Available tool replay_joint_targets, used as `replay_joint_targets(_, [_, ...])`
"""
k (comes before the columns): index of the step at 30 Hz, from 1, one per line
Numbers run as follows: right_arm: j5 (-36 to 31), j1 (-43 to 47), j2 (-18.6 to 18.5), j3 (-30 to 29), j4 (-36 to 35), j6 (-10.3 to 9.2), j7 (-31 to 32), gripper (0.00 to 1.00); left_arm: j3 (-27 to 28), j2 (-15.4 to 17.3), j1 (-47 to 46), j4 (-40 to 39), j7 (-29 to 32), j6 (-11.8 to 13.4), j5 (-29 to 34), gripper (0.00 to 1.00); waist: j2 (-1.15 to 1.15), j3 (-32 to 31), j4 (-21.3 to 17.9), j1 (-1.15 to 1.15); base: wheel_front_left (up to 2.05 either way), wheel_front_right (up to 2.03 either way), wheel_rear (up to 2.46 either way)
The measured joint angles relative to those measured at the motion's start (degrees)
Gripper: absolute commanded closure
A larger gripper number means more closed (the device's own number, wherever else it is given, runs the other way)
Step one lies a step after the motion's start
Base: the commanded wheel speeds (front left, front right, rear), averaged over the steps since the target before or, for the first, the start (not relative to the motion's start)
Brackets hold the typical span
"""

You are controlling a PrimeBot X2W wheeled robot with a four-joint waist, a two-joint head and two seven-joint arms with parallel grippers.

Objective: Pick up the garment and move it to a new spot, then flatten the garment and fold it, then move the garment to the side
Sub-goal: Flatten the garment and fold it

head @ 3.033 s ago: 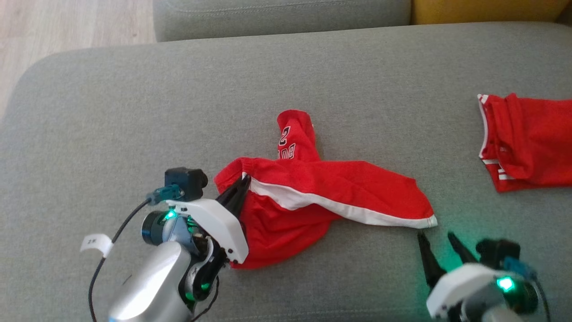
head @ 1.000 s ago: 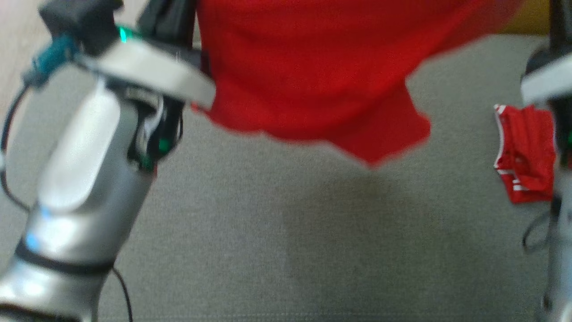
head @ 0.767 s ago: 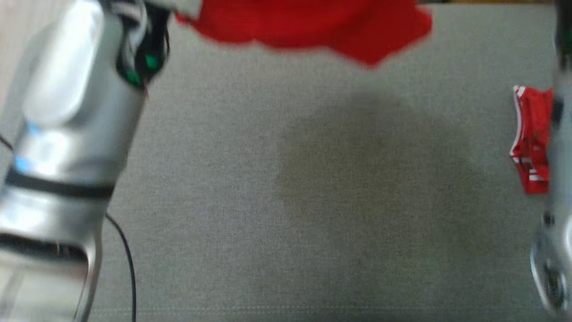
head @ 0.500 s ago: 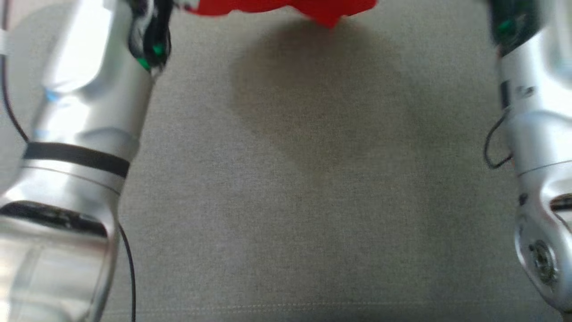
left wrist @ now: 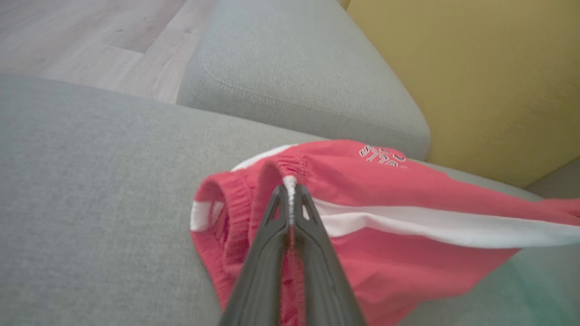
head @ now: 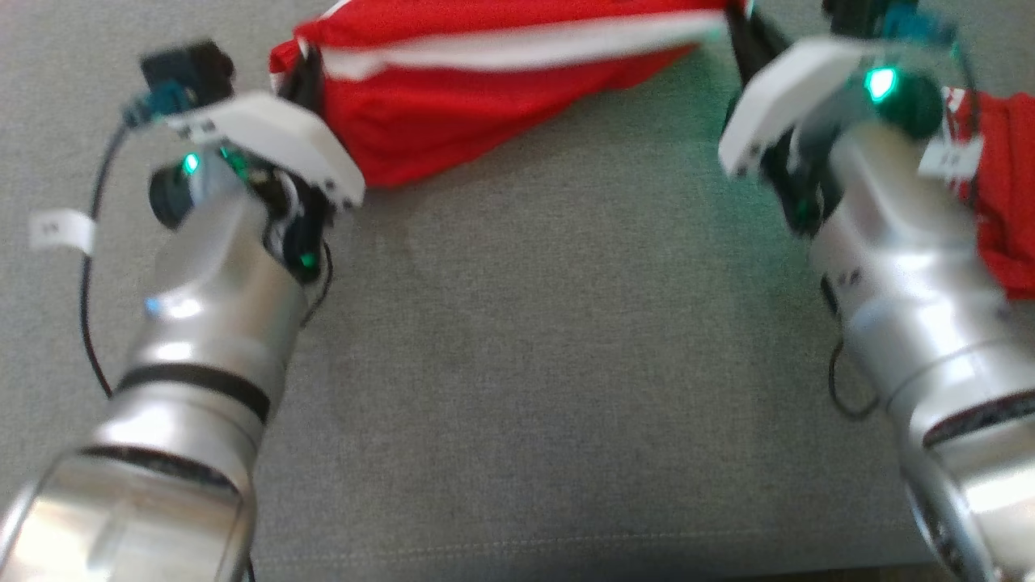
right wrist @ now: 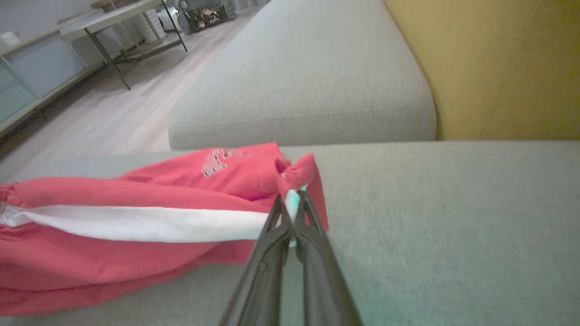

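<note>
Shorts [head: 485, 89], red with a white stripe [head: 517, 50] along the side, stretch across the top of the head view over the grey couch seat [head: 550, 339]. The left gripper [head: 302, 65] has one end and the right gripper [head: 740, 24] the other, so the cloth spans the gap between them. This view is too blurred to show how the fingers stand. A second red garment [head: 1007, 202] lies at the far right, partly behind the right arm.

The left wrist view shows what the head view cannot. The left gripper's two dark fingers are pressed together on the gathered waistband [left wrist: 235, 203], pinching it where the white stripe begins. Pale lettering [left wrist: 383, 156] sits on the cloth beyond the fingertips. Behind are another grey cushion [left wrist: 294, 77], a yellow cushion [left wrist: 476, 81] and wooden floor [left wrist: 90, 40].

In the right wrist view the right gripper's fingers are likewise clamped tight on a bunched corner at the opposite end of the stripe. From there the shorts run off to that view's left, their slack seemingly resting on the seat. A table [right wrist: 113, 18] stands far off on the floor.
</note>
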Motion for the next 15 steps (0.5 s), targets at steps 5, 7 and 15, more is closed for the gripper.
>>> replay_joint_targets(5, [2.87, 6.83, 0.02, 2.76, 0.53, 0.0, -3.58, 1.0, -0.13, -0.09, 5.79, -4.83, 0.01, -0.4, 2.4, 1.0, 0.0, -0.99, 0.43, 0.0, 0.0, 0.0, 0.0])
replay_joint_targets(7, [4.34, 10.2, 0.08, 3.13, -0.32, 0.0, -5.47, 1.0, -0.03, -0.1, 9.04, -7.65, 0.0, -0.37, 3.31, 1.0, 0.0, -2.0, 0.65, -0.01, 0.0, 0.0, 0.0])
replay_joint_targets(15, [9.58, 30.16, -0.09, 3.64, -6.84, 0.0, -8.94, 1.0, 1.3, 0.1, 29.94, -20.27, 0.01, -0.89, 6.17, 1.0, 0.0, -8.25, 1.23, -0.01, 0.0, 0.0, 0.0])
